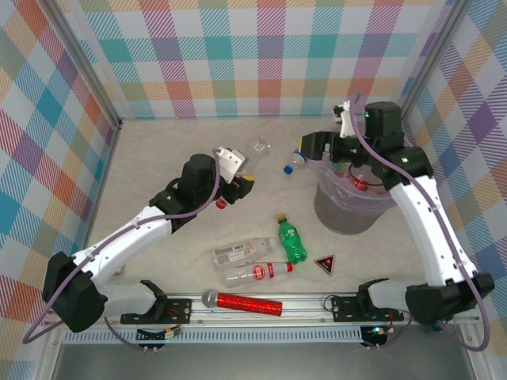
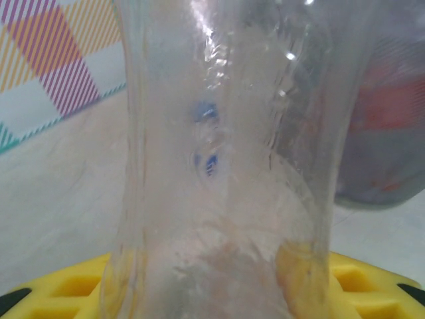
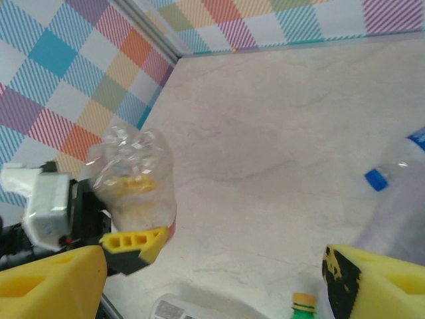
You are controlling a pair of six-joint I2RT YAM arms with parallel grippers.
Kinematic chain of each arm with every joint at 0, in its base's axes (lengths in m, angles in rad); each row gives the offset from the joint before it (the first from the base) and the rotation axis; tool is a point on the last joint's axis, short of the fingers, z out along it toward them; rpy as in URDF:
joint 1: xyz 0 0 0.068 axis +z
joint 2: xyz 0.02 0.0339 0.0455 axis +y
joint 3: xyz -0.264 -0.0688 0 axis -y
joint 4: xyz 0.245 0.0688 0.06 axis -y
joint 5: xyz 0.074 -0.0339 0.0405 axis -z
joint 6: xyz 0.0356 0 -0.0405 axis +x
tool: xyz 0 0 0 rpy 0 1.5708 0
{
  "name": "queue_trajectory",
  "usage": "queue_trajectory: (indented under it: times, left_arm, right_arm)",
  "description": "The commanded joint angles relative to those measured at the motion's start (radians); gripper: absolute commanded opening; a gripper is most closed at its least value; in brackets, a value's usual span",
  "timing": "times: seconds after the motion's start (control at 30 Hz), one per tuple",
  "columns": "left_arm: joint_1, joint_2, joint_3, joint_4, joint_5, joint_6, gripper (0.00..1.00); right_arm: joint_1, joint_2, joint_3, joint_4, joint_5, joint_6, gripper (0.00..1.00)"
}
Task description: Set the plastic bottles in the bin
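The left gripper (image 1: 238, 190) is clamped on a clear bottle (image 2: 226, 166). Its yellow ribbed fingers (image 2: 60, 292) press both sides of the thin, glossy, dented plastic. From the right wrist this bottle (image 3: 133, 173) looks crumpled at its top end and is lifted off the table.

The right gripper (image 3: 214, 276) hangs with its blocky yellow fingers spread wide and nothing between them. From above it sits at the far left rim of the bin (image 1: 348, 212). The bin is a round, tapered, dark grey bucket with a filmy, translucent lilac liner. It stands toward the right wall, and red-capped bottles are already inside it.

A blue-capped bottle (image 1: 295, 162) lies on the table just beside the bin's far left side. Nearer the arms lie three more:
- a green bottle (image 1: 291, 241) with a yellow cap
- a white-labelled bottle (image 1: 242, 252)
- a red-labelled bottle (image 1: 257, 272), just beside the white-labelled one

A dark triangle (image 1: 325, 264) rests near the green bottle, and a red glittery microphone (image 1: 242, 302) lies along the metal rail (image 1: 301, 305) at the near edge.

The table (image 1: 158, 158) is matte, pale and faintly veined. It is bare to the left of and beyond the left gripper, out to the checked walls (image 1: 47, 119).
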Motion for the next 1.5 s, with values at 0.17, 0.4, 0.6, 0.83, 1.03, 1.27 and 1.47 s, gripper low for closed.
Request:
queue_trajectory:
  times: [0.17, 0.4, 0.6, 0.83, 1.03, 1.27, 1.47]
  left_arm:
    - [-0.008, 0.007, -0.03, 0.096, 0.134, -0.016, 0.43]
    - [-0.009, 0.011, -0.032, 0.145, 0.119, -0.024, 0.43]
    - [-0.008, 0.035, -0.033, 0.188, 0.138, -0.033, 0.44]
    - [-0.009, 0.058, -0.017, 0.191, 0.14, -0.033, 0.44]
    - [-0.009, 0.077, 0.005, 0.181, 0.13, -0.026, 0.46]
    - [-0.009, 0.075, 0.014, 0.157, 0.142, -0.033, 0.76]
    - [-0.009, 0.011, 0.003, 0.014, 0.172, -0.014, 0.92]
  right_arm:
    - [0.131, 0.129, 0.052, 0.227, -0.129, 0.117, 0.9]
    - [0.176, 0.19, 0.039, 0.258, -0.143, 0.138, 0.92]
    - [0.187, 0.223, 0.024, 0.28, -0.146, 0.159, 0.89]
    - [0.188, 0.236, 0.034, 0.248, -0.096, 0.134, 0.7]
    - [0.189, 0.236, 0.048, 0.235, -0.083, 0.122, 0.58]
    - [0.187, 0.245, 0.089, 0.21, -0.045, 0.082, 0.52]
    - [0.175, 0.271, 0.242, 0.113, 0.009, 0.001, 0.51]
